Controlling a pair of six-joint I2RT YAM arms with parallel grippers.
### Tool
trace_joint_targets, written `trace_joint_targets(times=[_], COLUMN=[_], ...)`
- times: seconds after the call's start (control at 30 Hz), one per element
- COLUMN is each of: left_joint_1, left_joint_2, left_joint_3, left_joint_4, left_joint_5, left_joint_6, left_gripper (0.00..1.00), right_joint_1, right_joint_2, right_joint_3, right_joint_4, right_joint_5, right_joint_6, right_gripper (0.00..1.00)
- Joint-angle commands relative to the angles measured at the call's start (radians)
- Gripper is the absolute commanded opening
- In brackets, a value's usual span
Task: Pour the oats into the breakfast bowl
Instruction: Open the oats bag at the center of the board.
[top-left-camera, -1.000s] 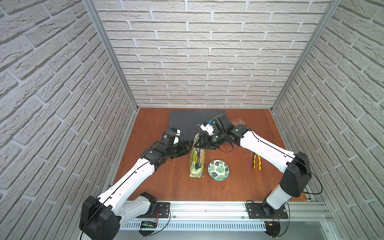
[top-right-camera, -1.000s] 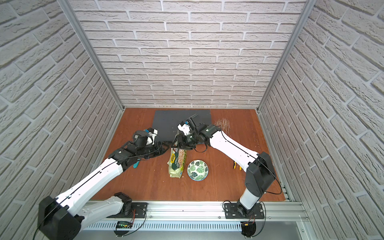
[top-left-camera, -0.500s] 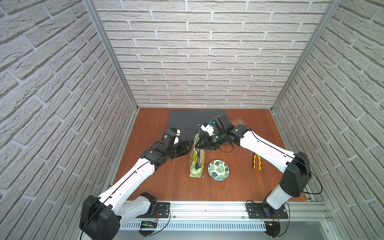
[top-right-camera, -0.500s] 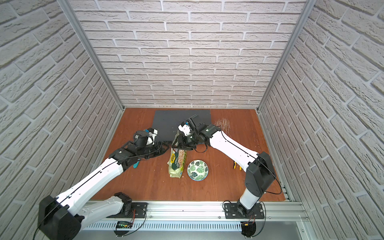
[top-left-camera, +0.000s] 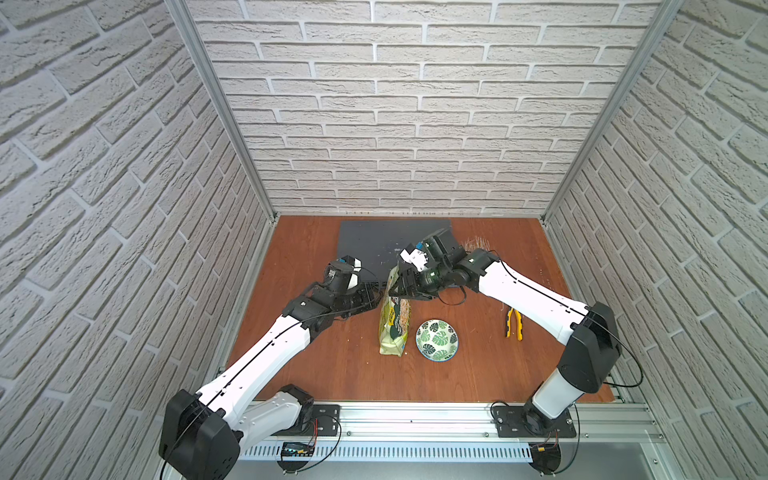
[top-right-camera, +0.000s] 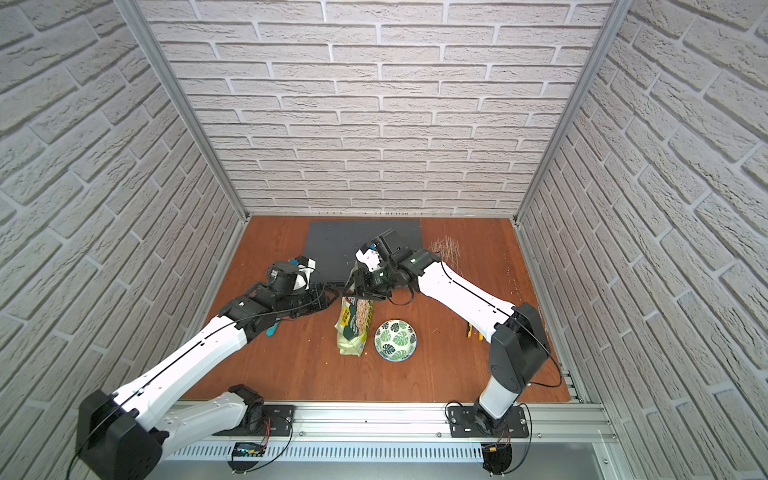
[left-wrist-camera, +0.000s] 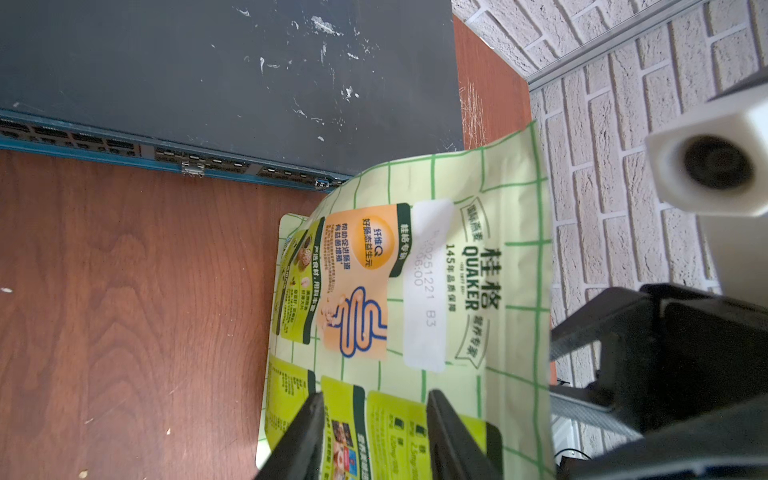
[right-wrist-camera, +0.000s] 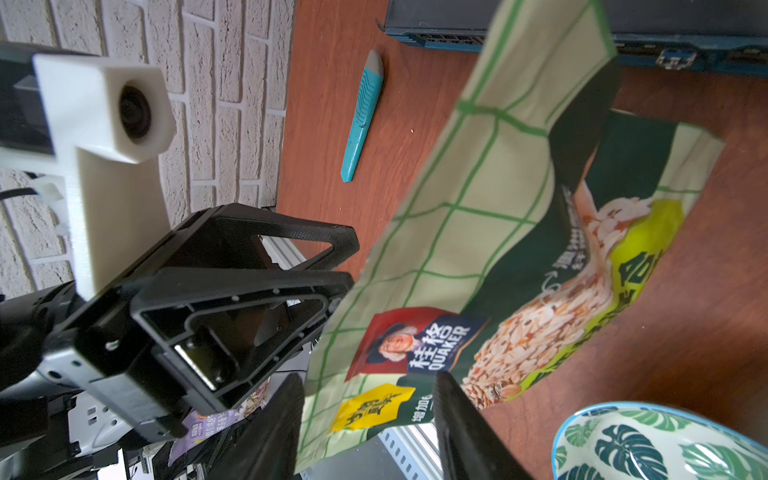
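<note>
Black jaws of the left gripper (left-wrist-camera: 374, 395) stand half-spread against the oats pouch (top-left-camera: 392, 324), crinkly light-green film, upright on the wood-grain counter (top-left-camera: 332, 365). Nothing has visibly shifted this last second. The right gripper (right-wrist-camera: 370, 376), likewise half-spread, straddles the pouch top; whether either pinches, I cannot tell. Pouring hasn't begun: the glossy round breakfast bowl (top-left-camera: 437, 340), just right, sits empty.

Just ahead of my left pincer (left-wrist-camera: 374, 399), the pouch (left-wrist-camera: 457, 187) reads "桂格 QUAKER", "145年品质保障", stamped "20251221 B3" (the line below is faint); beyond my right pincer (right-wrist-camera: 369, 378), its front repeats "桂格 QUAKER".
</note>
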Motion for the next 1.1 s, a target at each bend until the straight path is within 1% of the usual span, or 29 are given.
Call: trace_joint_targets(times=[0.0, 0.07, 0.13, 0.2, 0.3, 0.37, 0.43, 0.6, 0.67, 0.73, 0.8, 1.07], left_joint_1=[-0.006, -0.005, -0.004, -0.005, -0.006, -0.006, -0.006, -0.003, -0.001, 0.000, 0.002, 0.011], left_joint_2=[0.003, -0.001, -0.005, -0.010, -0.018, -0.031, -0.054, -0.128, -0.135, -0.126, -0.108, -0.030], left_joint_3=[0.007, 0.010, 0.011, 0.011, 0.010, 0.006, 0.002, 0.000, 0.001, 0.005, 0.007, 0.009], left_joint_4=[0.029, 0.022, 0.017, 0.013, 0.020, 0.037, 0.069, 0.123, 0.134, 0.143, 0.155, 0.200], left_joint_5=[-0.014, -0.020, -0.021, -0.022, -0.004, 0.026, 0.053, 0.067, 0.082, 0.100, 0.113, 0.150], left_joint_6=[0.010, 0.012, 0.015, 0.015, 0.012, 0.003, -0.014, -0.050, -0.056, -0.060, -0.063, -0.078], left_gripper=[0.43, 0.43, 0.43, 0.43, 0.43, 0.45, 0.48, 0.56, 0.59, 0.59, 0.57, 0.39], right_joint_1=[0.008, 0.008, 0.008, 0.008, 0.008, 0.008, 0.007, -0.005, -0.009, -0.012, -0.013, -0.015], right_joint_2=[0.004, 0.004, 0.006, 0.005, 0.002, -0.006, -0.011, -0.022, -0.029, -0.033, -0.036, -0.039], right_joint_3=[0.018, 0.018, 0.017, 0.015, 0.011, 0.012, 0.011, -0.007, -0.016, -0.018, -0.018, -0.018], right_joint_4=[-0.021, -0.033, -0.044, -0.051, -0.036, -0.031, -0.039, -0.038, -0.026, -0.026, -0.027, -0.030], right_joint_5=[0.032, 0.044, 0.050, 0.057, 0.048, 0.054, 0.075, 0.093, 0.095, 0.097, 0.099, 0.101], right_joint_6=[-0.024, -0.029, -0.036, -0.042, -0.039, -0.038, -0.045, -0.054, -0.052, -0.053, -0.054, -0.055], right_gripper=[0.47, 0.41, 0.38, 0.37, 0.38, 0.42, 0.44, 0.46, 0.46, 0.47, 0.47, 0.48])
